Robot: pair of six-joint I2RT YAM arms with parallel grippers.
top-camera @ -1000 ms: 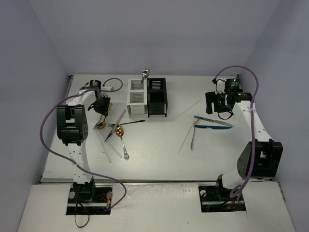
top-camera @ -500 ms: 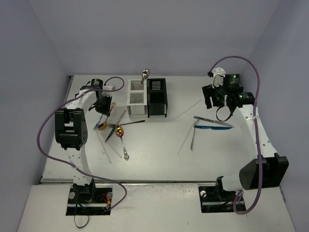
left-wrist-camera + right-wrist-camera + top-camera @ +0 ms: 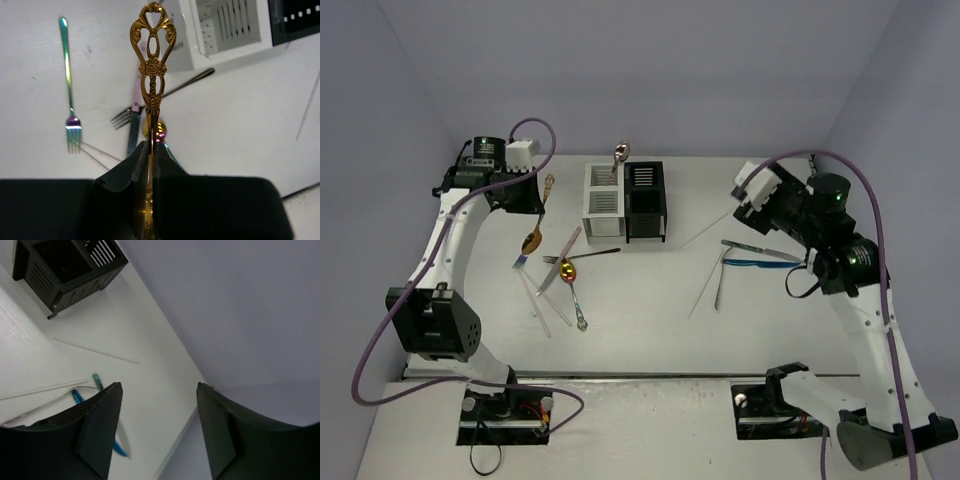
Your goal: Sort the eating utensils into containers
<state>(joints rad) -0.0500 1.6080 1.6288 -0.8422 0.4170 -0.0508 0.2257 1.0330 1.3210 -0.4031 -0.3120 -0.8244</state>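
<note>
My left gripper (image 3: 536,205) is shut on an ornate gold spoon (image 3: 152,65) and holds it in the air left of the containers; the handle sticks out past the fingertips. The white caddy (image 3: 602,200) has a silver spoon (image 3: 619,155) standing in it, and the black caddy (image 3: 644,200) adjoins it on the right. Below them lie a pink utensil (image 3: 566,248), a dark-handled fork (image 3: 586,255), a gold-pink spoon (image 3: 570,275) and an iridescent fork (image 3: 67,80). My right gripper (image 3: 159,386) hangs open and empty above a blue knife (image 3: 760,263) and a silver utensil (image 3: 760,249).
Thin clear sticks lie at the left (image 3: 545,310) and on the right side (image 3: 708,228). A slim knife (image 3: 718,285) lies beside the blue knife. Purple cables loop off both arms. Grey walls close in the table on the left, back and right.
The left gripper closed on the gold spoon and lifted it off the table as the arm rose. The right arm swung up and toward the back, and its jaws narrowed somewhat.
</note>
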